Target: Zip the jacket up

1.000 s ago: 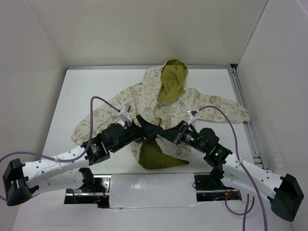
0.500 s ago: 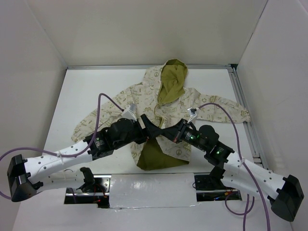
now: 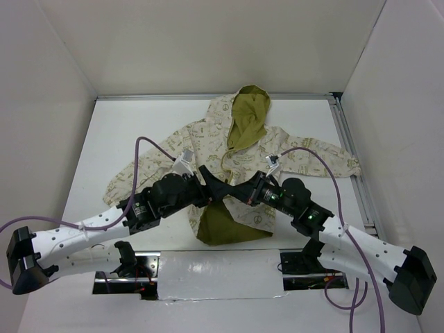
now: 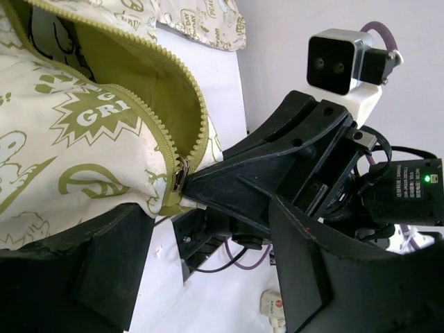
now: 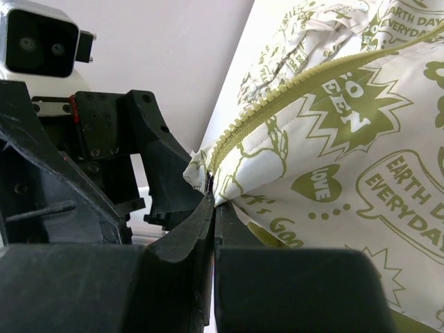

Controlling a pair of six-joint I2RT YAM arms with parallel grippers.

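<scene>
**Jaws met at the foot of the jacket's zipper**

The overhead view gave the layout. The jacket point(image 3: 208, 132) lay flat on the white worktop point(image 3: 125, 125) with its long axis running from 12 to 6 o'clock. Its hood point(image 3: 248, 111) pointed to 12 and its hem faced the arm bases. The sleeves spread toward 8 and 3 o'clock. The lower front gaped, baring olive lining point(image 3: 229, 223). From above, the left gripper point(image 3: 220, 189) and right gripper point(image 3: 236, 193) met over that opening, but their tips were too dark and too close together to read.

The wrist views filled this in. The left wrist camera showed its own jaws spread wide, with cream fabric lying over the finger at 8 o'clock. Between them hung the metal zipper pull point(image 4: 182, 177), and the right arm's pointed tip touched its lower end. The open teeth curved away toward 11 o'clock.

The right wrist camera showed its jaws pressed together, nipping that pull at the hem corner as far as could be seen. The zipper point(image 5: 291, 90) ran from there toward 2 o'clock.
</scene>
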